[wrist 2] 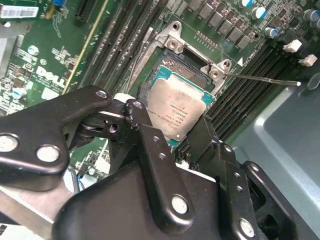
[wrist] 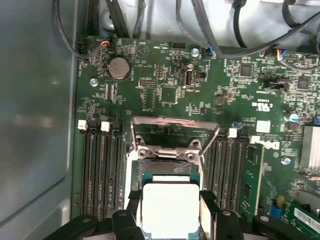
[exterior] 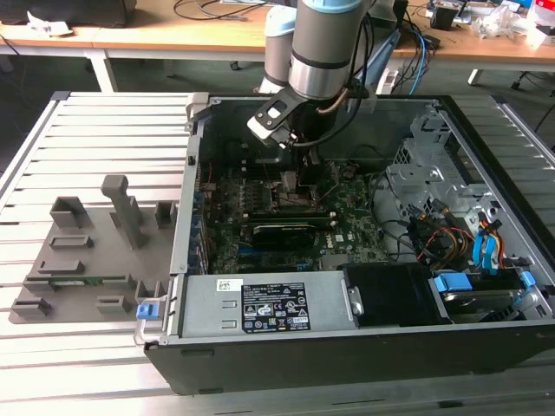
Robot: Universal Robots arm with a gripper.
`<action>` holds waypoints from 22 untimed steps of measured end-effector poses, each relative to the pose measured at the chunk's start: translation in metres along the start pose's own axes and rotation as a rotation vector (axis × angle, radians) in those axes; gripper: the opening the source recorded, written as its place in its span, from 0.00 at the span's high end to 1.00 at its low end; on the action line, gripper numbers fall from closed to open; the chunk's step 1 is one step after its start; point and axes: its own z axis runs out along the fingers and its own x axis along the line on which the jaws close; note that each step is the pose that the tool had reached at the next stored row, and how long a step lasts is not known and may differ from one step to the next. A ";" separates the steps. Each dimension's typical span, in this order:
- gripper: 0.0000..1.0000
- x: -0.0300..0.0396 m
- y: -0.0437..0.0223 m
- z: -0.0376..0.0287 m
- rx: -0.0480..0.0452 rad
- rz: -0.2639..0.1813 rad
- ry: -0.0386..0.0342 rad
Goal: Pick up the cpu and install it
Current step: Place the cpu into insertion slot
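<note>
The grey arm comes down from the far side of the scene, its last thick segment almost upright. Below it the wrist points downward, and the dark, narrow end effector hangs under it. In the first wrist view its two black fingers stand parallel, one pressed against each side of the cpu, clamping it between them. In the second wrist view the black linkage bars angle forward toward the fingertips.

Soft even light in the exterior view, computer case interior dim and shadowed, white glare washing out the cpu top in the first wrist view
</note>
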 end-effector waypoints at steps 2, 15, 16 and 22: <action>0.45 0.0012 0.0003 0.0041 0.0001 0.000 -0.0002; 0.45 0.0041 0.0002 0.0312 0.0014 0.062 0.0016; 0.45 0.0042 -0.0003 0.0324 0.0014 0.060 0.0016; 0.45 0.0043 -0.0023 0.0382 0.0013 0.026 -0.0009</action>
